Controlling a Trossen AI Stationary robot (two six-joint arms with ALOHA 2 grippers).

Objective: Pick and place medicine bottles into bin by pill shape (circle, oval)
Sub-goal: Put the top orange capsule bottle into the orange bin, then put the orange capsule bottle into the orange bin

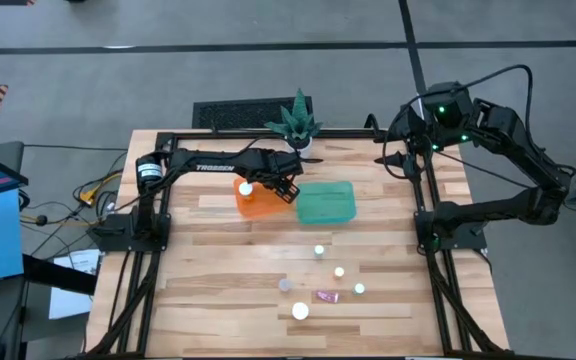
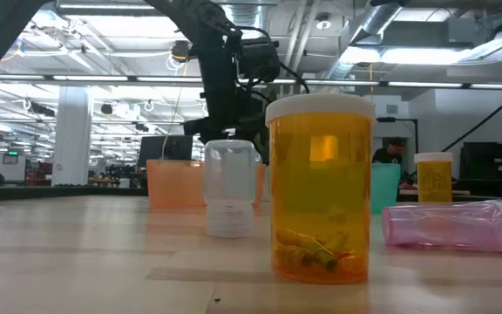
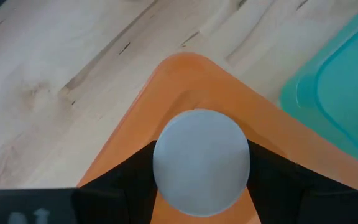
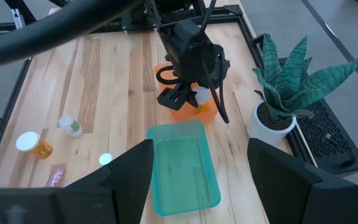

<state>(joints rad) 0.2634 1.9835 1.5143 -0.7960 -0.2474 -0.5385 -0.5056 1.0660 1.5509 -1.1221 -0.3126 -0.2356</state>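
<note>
My left gripper [image 1: 254, 188] hangs over the orange bin [image 1: 258, 203] and is shut on a medicine bottle whose round white cap [image 3: 201, 162] faces the wrist camera; it also shows in the right wrist view [image 4: 202, 95]. The teal bin [image 1: 326, 203] stands just right of the orange one. Several other bottles stand on their bases on the near table [image 1: 319, 250] [image 1: 339, 271] [image 1: 300, 311], and a pink one [image 1: 327, 296] lies on its side. My right gripper [image 4: 207, 180] is open and empty, raised at the table's far right [image 1: 393, 158]. My left gripper pinches the bottle between its two fingers [image 3: 135, 183], one on each side just below the white cap's rim [image 3: 157, 168]. The fingers come from above, pointing down. The bottle is upright, cap up, its lower part still inside the orange bin; its body is hidden under the cap.
A potted plant in a white pot [image 1: 297, 125] stands at the far edge behind the bins. In the low view an orange bottle [image 2: 321, 192], a clear one [image 2: 229, 187] and the lying pink one [image 2: 451, 225] stand close. Bare wood lies at the near left.
</note>
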